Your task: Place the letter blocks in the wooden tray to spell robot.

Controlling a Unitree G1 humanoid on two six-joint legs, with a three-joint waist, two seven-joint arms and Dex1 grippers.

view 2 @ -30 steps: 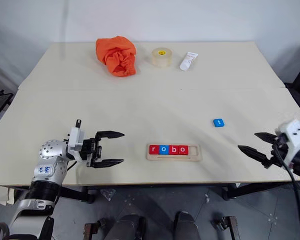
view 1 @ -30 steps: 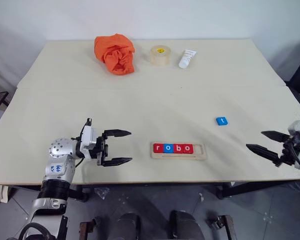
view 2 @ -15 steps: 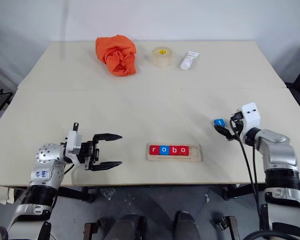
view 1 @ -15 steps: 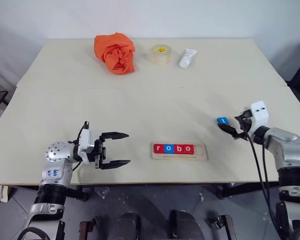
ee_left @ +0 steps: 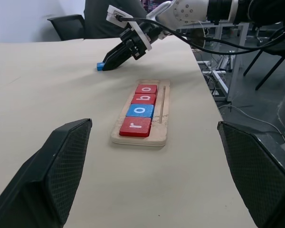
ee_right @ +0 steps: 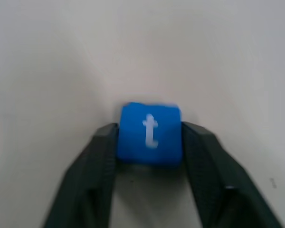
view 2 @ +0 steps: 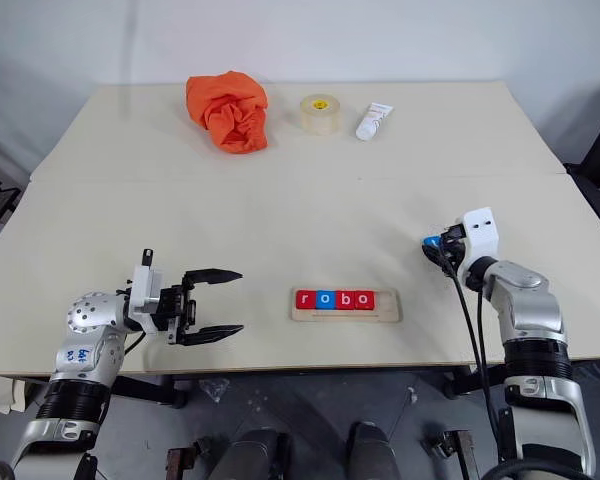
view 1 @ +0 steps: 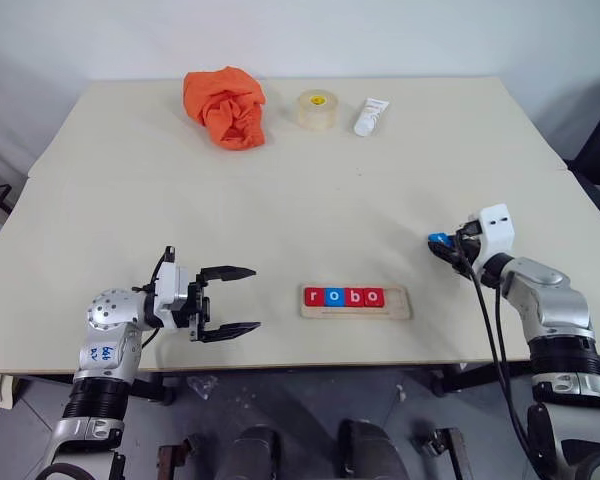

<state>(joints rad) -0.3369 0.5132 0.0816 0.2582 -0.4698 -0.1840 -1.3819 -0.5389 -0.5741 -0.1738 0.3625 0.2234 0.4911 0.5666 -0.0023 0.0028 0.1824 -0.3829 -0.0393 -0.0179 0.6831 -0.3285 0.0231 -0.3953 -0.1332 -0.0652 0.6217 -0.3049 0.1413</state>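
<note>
The wooden tray (view 1: 399, 302) lies near the table's front edge, with a bare slot at its right end. Four letter blocks (view 1: 344, 296) sit in it reading r, o, b, o: red, blue, red, red. The blue t block (view 1: 439, 239) rests on the table to the tray's right and farther back. My right gripper (view 1: 440, 244) is shut on it, and in the right wrist view both fingers (ee_right: 102, 152) press the sides of the t block (ee_right: 150, 133). To the tray's left, my left gripper (view 1: 255, 298) hovers open and empty, pointing toward it.
An orange cloth (view 1: 225, 105), a tape roll (view 1: 315, 108) and a white tube (view 1: 371, 116) lie along the table's far edge. A seam crosses the table (view 1: 280, 200) from left to right. Chairs and a desk frame (ee_left: 228, 42) stand beyond the table's right side.
My right arm swung in from the table's right edge to the t block, and its fingers closed on the block. The left gripper stayed put and open.
</note>
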